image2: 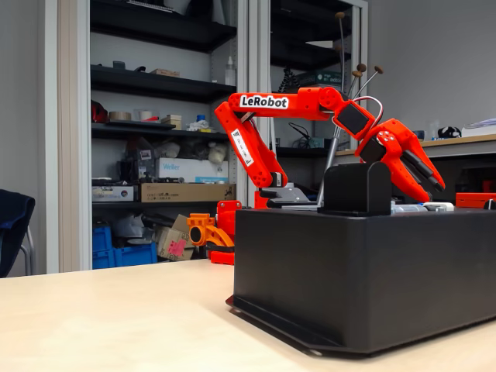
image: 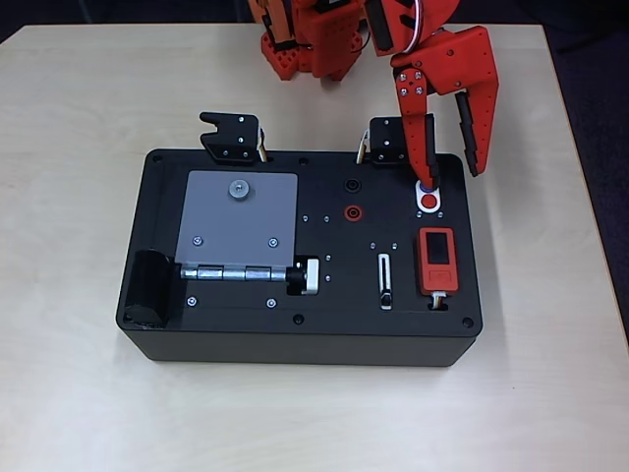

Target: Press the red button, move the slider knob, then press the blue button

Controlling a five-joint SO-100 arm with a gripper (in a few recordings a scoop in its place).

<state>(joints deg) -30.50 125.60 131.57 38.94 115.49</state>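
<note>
Gripper (image: 447, 177): hanging spread wide, one finger tip on the blue button; slider knob (image: 386, 296) and red button apparently done.

The surface (image: 79, 393) is pale, light-grained wood, evenly lit from above with soft shadows. Around its edges in the overhead view the floor (image: 600, 118) is dark. At the far side of the room stands a tall open shelving unit (image2: 163, 85) with dark shelves, crowded with cardboard boxes (image2: 186, 191), tape rolls and small bottles; blue crates (image2: 124, 249) sit at its foot. A pale grey wall (image2: 27, 116) runs down the left, with a dark chair (image2: 14, 225) beside it. To the right, a grey wall (image2: 434, 54) rises behind a wooden desk (image2: 465, 142).
</note>
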